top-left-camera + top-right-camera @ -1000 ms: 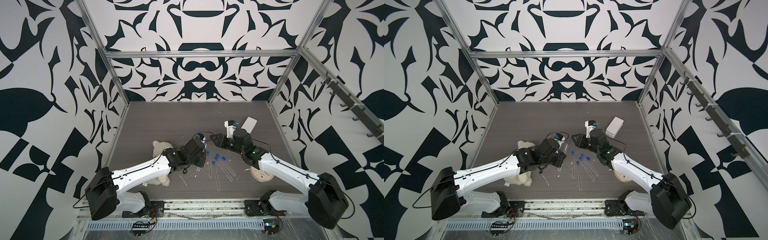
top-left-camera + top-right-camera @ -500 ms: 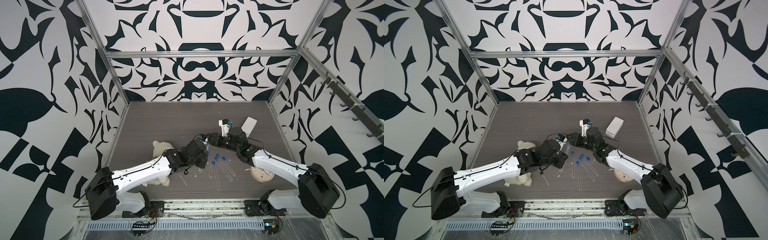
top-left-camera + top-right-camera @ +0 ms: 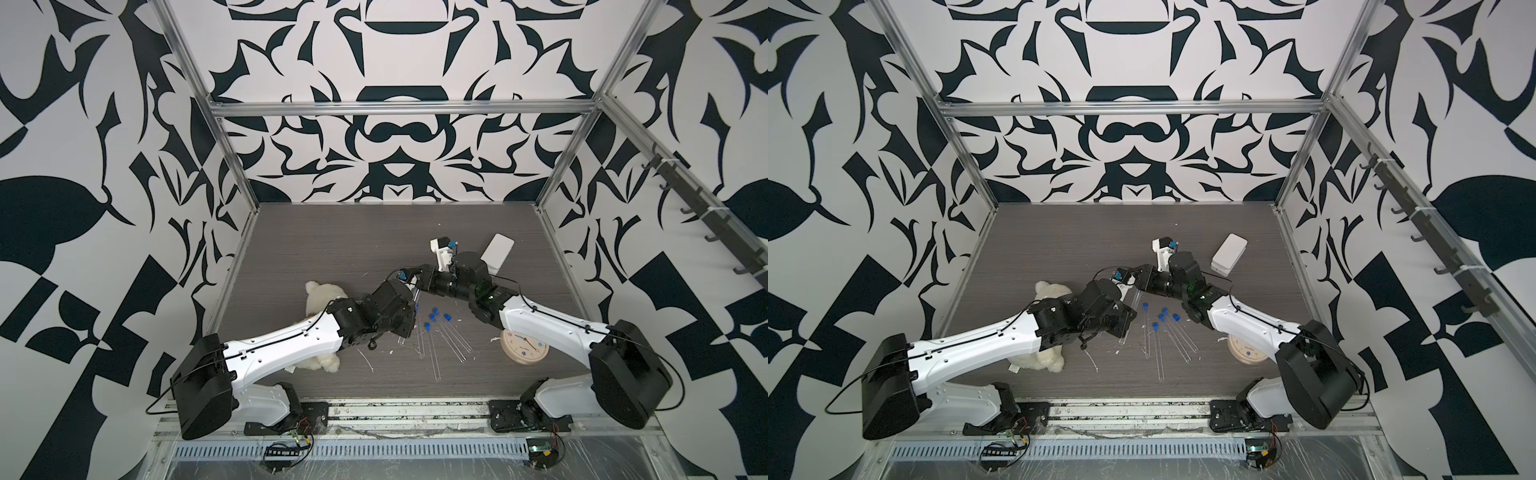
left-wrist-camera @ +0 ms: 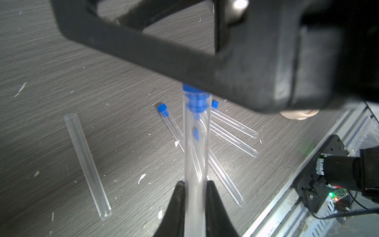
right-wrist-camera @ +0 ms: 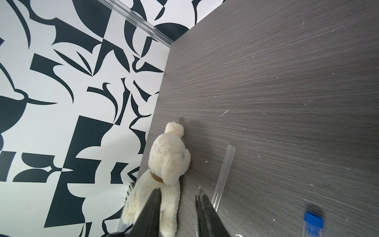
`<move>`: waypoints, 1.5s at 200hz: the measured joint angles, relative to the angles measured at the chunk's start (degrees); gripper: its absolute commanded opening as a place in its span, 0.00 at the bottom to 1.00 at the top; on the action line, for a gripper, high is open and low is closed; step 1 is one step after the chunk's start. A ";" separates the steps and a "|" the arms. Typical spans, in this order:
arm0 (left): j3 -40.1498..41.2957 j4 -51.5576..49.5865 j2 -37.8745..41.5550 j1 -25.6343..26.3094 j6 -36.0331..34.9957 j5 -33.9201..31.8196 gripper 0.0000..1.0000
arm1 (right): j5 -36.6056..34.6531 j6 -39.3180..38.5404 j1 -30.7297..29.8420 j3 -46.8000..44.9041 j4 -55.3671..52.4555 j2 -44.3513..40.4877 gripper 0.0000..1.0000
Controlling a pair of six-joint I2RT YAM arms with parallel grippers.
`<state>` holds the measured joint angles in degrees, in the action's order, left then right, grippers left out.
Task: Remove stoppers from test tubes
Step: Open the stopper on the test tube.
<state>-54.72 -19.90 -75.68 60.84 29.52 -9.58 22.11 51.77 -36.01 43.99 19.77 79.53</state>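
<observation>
In the left wrist view my left gripper (image 4: 195,182) is shut on a clear test tube (image 4: 195,151), which is held off the table. A blue stopper (image 4: 194,102) sits in that tube's far end. The black finger of my right gripper (image 3: 415,286) lies across the stopper's top and hides it. In the right wrist view my right gripper (image 5: 178,190) has its jaws apart with nothing visible between them. Several stoppered test tubes (image 3: 451,338) fan out on the table just right of my left gripper (image 3: 411,318), and their stoppers (image 3: 1165,311) point to the back. An uncapped tube (image 5: 223,174) lies beside the plush dog.
A cream plush dog (image 3: 320,291) lies partly under my left arm. A white box (image 3: 496,253) sits at the back right, and a round clock (image 3: 523,349) lies under my right arm. White scraps dot the grey table (image 3: 332,241). Metal frame posts edge the floor.
My right arm has swung left until its fingers meet the stoppered end of the held tube, and its jaws have narrowed. My left gripper has kept hold of the tube, barely moving.
</observation>
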 measured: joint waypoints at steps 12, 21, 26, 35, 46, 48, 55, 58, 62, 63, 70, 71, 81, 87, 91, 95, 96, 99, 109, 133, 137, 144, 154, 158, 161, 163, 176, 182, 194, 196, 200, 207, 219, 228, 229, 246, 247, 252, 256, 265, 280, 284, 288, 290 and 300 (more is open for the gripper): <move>0.00 0.02 0.00 0.00 -0.02 0.00 0.11 | 0.33 0.15 -0.22 0.02 0.00 0.37 0.27; 0.00 0.02 0.00 0.00 -0.04 0.00 0.11 | 0.63 0.35 -0.44 0.04 0.00 0.61 0.26; 0.00 0.02 0.00 0.00 -0.04 0.00 0.11 | 0.72 0.37 -0.48 0.09 0.00 0.70 0.25; 0.00 0.02 0.00 0.00 -0.09 0.00 0.11 | 0.85 0.48 -0.48 0.15 0.00 0.83 0.24; 0.00 0.00 0.00 0.00 -0.22 0.00 0.11 | 1.01 0.57 -0.52 0.20 0.00 0.83 0.23; 0.00 0.00 0.00 0.00 -0.22 0.00 0.11 | 1.05 0.61 -0.52 0.20 0.00 0.83 0.23; 0.00 0.00 0.00 0.00 -0.26 0.00 0.11 | 1.09 0.61 -0.52 0.22 0.02 0.83 0.23; 0.00 0.00 0.00 0.00 -0.31 0.00 0.11 | 1.09 0.63 -0.52 0.22 0.02 0.83 0.23; 0.00 0.00 0.00 0.00 -0.39 0.00 0.11 | 1.11 0.63 -0.52 0.22 0.02 0.83 0.23; 0.00 0.00 0.00 0.00 -0.39 0.00 0.11 | 1.11 0.63 -0.52 0.22 0.02 0.83 0.23; 0.00 0.00 0.00 0.00 -0.44 0.00 0.10 | 1.11 0.63 -0.52 0.22 0.00 0.83 0.22; 0.00 0.00 0.00 0.00 -0.44 0.00 0.11 | 1.11 0.63 -0.52 0.22 0.02 0.83 0.23; 0.00 0.00 0.00 0.00 -0.46 0.00 0.10 | 1.11 0.63 -0.52 0.22 0.02 0.83 0.23; 0.00 0.00 0.00 0.00 -0.46 0.00 0.10 | 1.11 0.61 -0.52 0.22 0.02 0.83 0.23; 0.00 0.00 0.00 0.00 -0.46 0.00 0.10 | 1.11 0.63 -0.52 0.22 0.00 0.83 0.23; 0.00 0.00 0.00 0.00 -0.46 0.00 0.10 | 1.09 0.61 -0.52 0.22 0.02 0.83 0.23; 0.00 0.00 0.00 0.00 -0.46 0.00 0.11 | 1.09 0.61 -0.52 0.22 0.00 0.83 0.23; 0.00 0.00 0.02 0.00 -0.46 0.00 0.10 | 1.09 0.61 -0.52 0.22 0.00 0.81 0.23; 0.00 0.00 0.04 0.00 -0.46 0.00 0.10 | 1.07 0.61 -0.52 0.22 0.00 0.81 0.24; 0.00 -0.02 0.26 0.00 -0.48 -0.02 0.10 | 1.03 0.57 -0.52 0.26 -0.24 0.79 0.24; 0.00 -0.02 0.31 0.00 -0.48 -0.02 0.10 | 1.03 0.55 -0.52 0.26 -0.28 0.76 0.24; 0.00 -0.02 0.37 0.00 -0.48 -0.02 0.10 | 1.01 0.52 -0.52 0.33 -0.44 0.76 0.24; 0.00 -0.04 0.48 0.00 -0.50 -0.04 0.10 | 1.01 0.39 -0.52 0.46 -0.83 0.72 0.23; 0.00 -0.04 0.52 0.00 -0.50 -0.02 0.10 | 1.01 0.33 -0.52 0.52 -1.03 0.66 0.22; 0.00 -0.04 0.55 0.00 -0.52 -0.02 0.10 | 1.01 0.35 -0.52 0.57 -1.11 0.63 0.22; 0.00 -0.04 0.59 0.00 -0.52 -0.04 0.10 | 1.01 0.33 -0.52 0.57 -1.16 0.61 0.22; 0.00 -0.04 0.72 0.00 -0.63 -0.04 0.10 | 0.85 0.20 -0.52 0.66 -1.51 0.22 0.19; 0.00 -0.04 0.76 0.00 -0.66 -0.04 0.10 | 0.81 0.15 -0.52 0.66 -1.66 -0.02 0.19; 0.00 -0.07 0.79 0.00 -0.66 -0.07 0.10 | 0.74 -0.13 -0.52 0.66 -2.08 -0.59 0.18; 0.00 -0.07 0.79 0.00 -0.68 -0.07 0.10 | 0.72 -0.15 -0.52 0.66 -2.23 -0.74 0.18; 0.00 -0.07 0.79 0.00 -0.68 -0.07 0.10 | 0.63 -0.28 -0.52 0.66 -2.38 -0.92 0.18; 0.00 -0.04 0.79 0.00 -0.72 -0.07 0.10 | 0.57 -0.48 -0.52 0.66 -2.67 -1.27 0.18; 0.00 -0.04 0.85 0.00 -0.85 -0.07 0.10 | 0.52 -0.74 -0.52 0.74 -3.13 -1.62 0.18; 0.00 -0.04 0.87 0.00 -0.87 -0.11 0.10 | 0.50 -0.85 -0.52 0.85 -3.30 -1.62 0.18; 0.00 -0.04 0.87 0.00 -0.87 -0.11 0.10 | 0.50 -0.87 -0.52 0.85 -3.30 -1.62 0.18; 0.00 -0.09 0.87 0.00 -0.90 -0.24 0.10 | 0.42 -1.01 -0.52 0.85 -3.65 -1.62 0.16; 0.00 -0.09 0.87 0.00 -0.90 -0.24 0.10 | 0.42 -0.98 -0.52 0.85 -3.67 -1.62 0.16; 0.00 -0.11 0.87 0.00 -0.90 -0.26 0.10 | 0.42 -1.03 -0.52 0.85 -3.69 -1.62 0.15; 0.00 -0.11 0.87 0.00 -0.92 -0.31 0.10 | 0.42 -1.05 -0.52 0.85 -3.74 -1.62 0.15; 0.00 -0.11 0.87 0.04 -0.94 -0.35 0.10 | 0.42 -1.11 -0.52 0.85 -3.74 -1.62 0.14; 0.00 -0.13 0.87 0.04 -1.03 -0.44 0.10 | 0.42 -1.16 -0.52 0.85 -3.76 -1.62 0.12; 0.00 -0.17 0.87 0.04 -1.05 -0.46 0.10 | 0.42 -1.16 -0.52 0.85 -3.78 -1.62 0.12; 0.00 -0.22 0.87 0.04 -1.05 -0.46 0.10 | 0.39 -1.16 -0.52 0.85 -3.82 -1.62 0.11; 0.00 -0.22 0.87 0.04 -1.07 -0.46 0.10 | 0.39 -1.16 -0.52 0.85 -3.85 -1.62 0.11; 0.00 -0.35 0.87 0.04 -1.07 -0.46 0.10 | 0.35 -1.18 -0.52 0.87 -4.02 -1.62 0.10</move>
<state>-54.72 -20.25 -74.81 60.88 28.45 -10.04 22.46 50.59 -36.53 44.86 15.75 77.91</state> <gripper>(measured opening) 0.176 0.153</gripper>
